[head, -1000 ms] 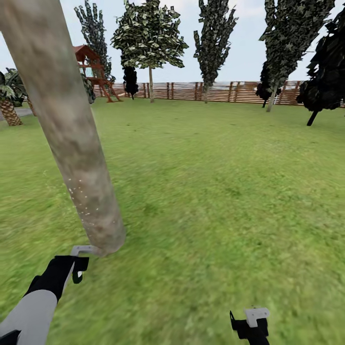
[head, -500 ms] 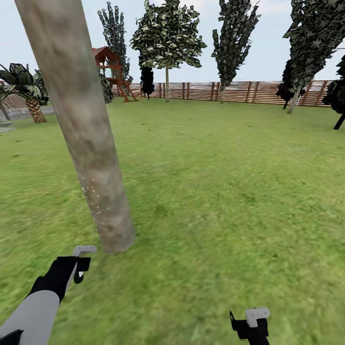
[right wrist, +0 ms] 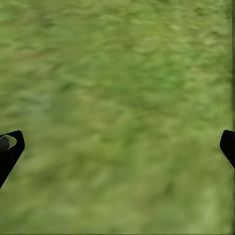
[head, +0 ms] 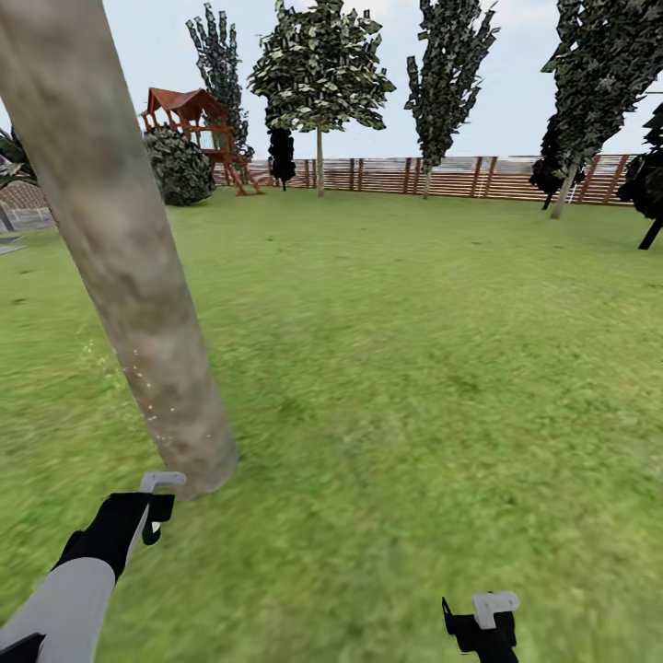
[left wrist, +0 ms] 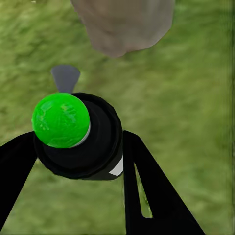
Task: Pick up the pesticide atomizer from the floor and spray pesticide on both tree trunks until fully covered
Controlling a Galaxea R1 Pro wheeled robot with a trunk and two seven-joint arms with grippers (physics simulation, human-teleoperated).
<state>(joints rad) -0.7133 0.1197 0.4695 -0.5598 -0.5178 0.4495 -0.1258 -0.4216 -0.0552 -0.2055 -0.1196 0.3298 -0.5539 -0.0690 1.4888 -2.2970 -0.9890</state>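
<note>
Item: pesticide atomizer, black body with a bright green round cap and a grey nozzle tip; held in the left gripper, whose black fingers pinch it from both sides. In the head view the left gripper sits low at the left of the lawn, nozzle near the foot of the tree trunk. Tree trunk: thick, mottled grey-tan, leaning across the head view's left side, small pale specks on its lower part; its base also appears in the left wrist view. Right gripper: low at the right, over bare grass; fingers spread wide apart, holding nothing. Background: leafy tree, dark conifers, brown slat fence, red playset, round bush.
</note>
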